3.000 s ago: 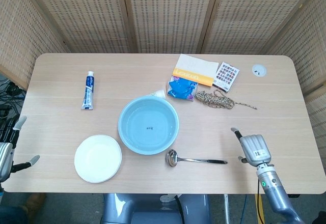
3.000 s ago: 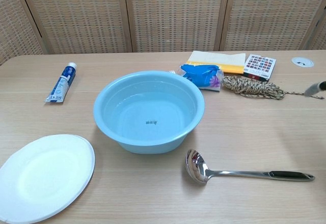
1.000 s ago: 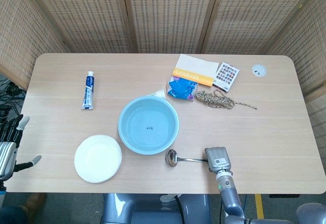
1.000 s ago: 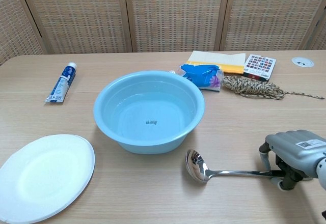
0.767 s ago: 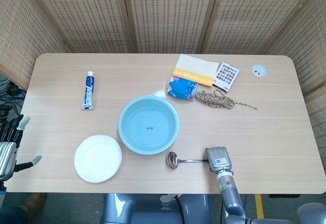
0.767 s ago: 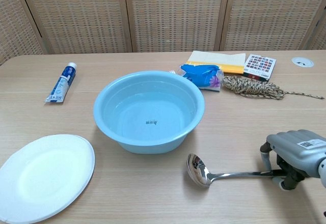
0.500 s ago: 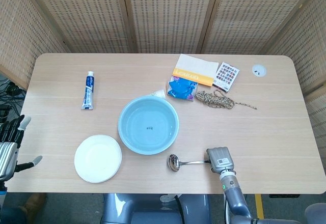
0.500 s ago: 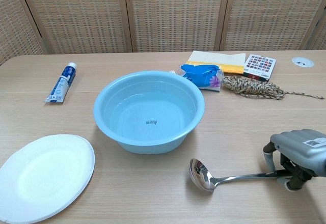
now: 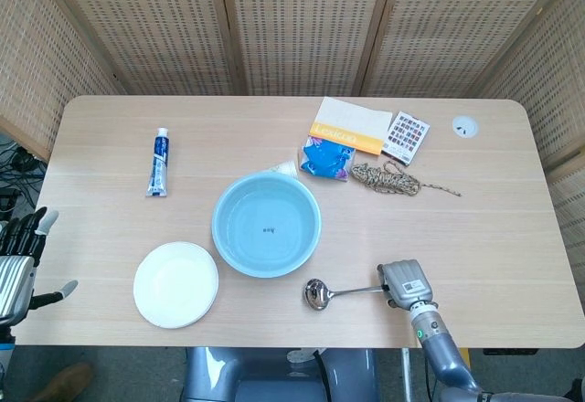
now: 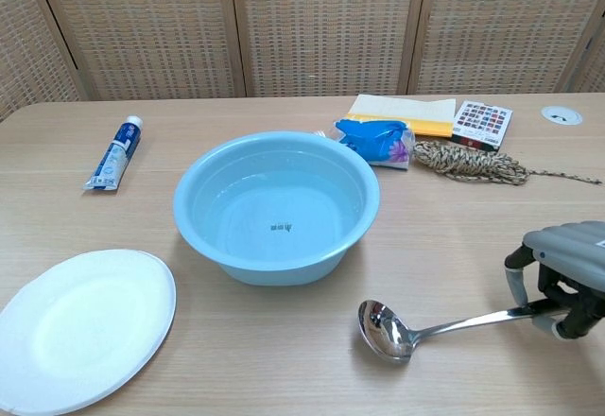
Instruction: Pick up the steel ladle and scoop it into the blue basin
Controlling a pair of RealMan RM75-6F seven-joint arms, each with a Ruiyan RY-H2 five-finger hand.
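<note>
The right hand [image 10: 564,288] sits low over the near right part of the pale wooden desk [image 9: 494,228], its fingers curled around the handle end of the shiny steel ladle [image 10: 416,329]. The ladle's shaft slopes up toward that hand, while its round bowl sits low at the desk surface, in front of and slightly right of the round light-blue plastic basin [image 10: 276,205] — whether the bowl touches the wood cannot be told. In the head view the same hand [image 9: 406,285] lies close to the desk's front edge, with the ladle [image 9: 340,292] stretching left from it toward the basin [image 9: 266,224]; a strip of bare wood separates the ladle's bowl from the basin's rim.

The left hand [image 9: 20,260] hangs off the desk's left edge, fingers spread and holding nothing.

A round white paper plate [image 9: 175,284] lies just left of the basin near the front edge. A blue-and-white tube [image 9: 159,162] lies well apart at the back left. Behind the basin to the right cluster a crumpled blue plastic packet [image 9: 325,159], a yellow-and-white booklet [image 9: 351,125], a small card with coloured squares [image 9: 406,137] and a coil of speckled cord [image 9: 390,179] — the right side of the desk between this cluster and the right hand is open wood.
</note>
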